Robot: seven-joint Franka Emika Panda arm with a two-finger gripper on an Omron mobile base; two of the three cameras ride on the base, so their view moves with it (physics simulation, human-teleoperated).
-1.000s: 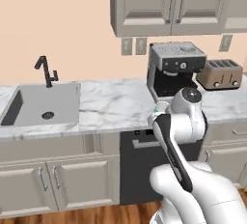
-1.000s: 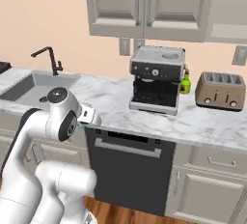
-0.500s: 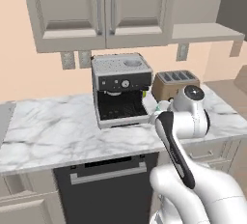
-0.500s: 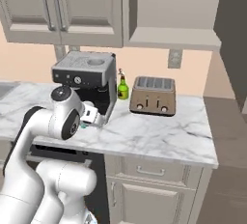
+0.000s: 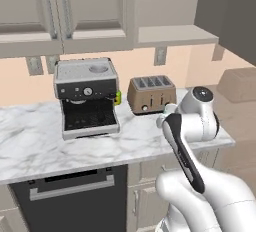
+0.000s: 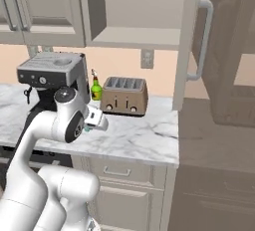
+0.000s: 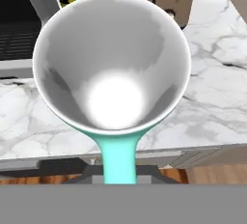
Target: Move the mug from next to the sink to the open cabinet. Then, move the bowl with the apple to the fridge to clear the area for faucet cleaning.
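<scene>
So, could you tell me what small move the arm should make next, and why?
Probably lift the mug up toward the open cabinet. The hand view shows the mug held by its teal handle, and the fingers are shut on it. The cabinet's bare shelf sits above the toaster, well higher than the hand.

Marble bench (image 5: 35,146), white with grey veining, runs beneath and ahead of the fingers. Coffee machine (image 5: 86,97), black and silver, stands on it, up and left of the fingers in the hand view, dark front only partly seen. Green bottle (image 6: 95,89) sits between coffee machine and toaster, upper left beyond the fingers. Toaster (image 6: 123,96), brown with four slots, straight ahead of the fingers near the wall; its levers show at the top of the hand view. Wall outlet (image 6: 146,59) above the toaster. Dishwasher (image 5: 72,198), dark front with bar handle, under the bench below the coffee machine.
</scene>
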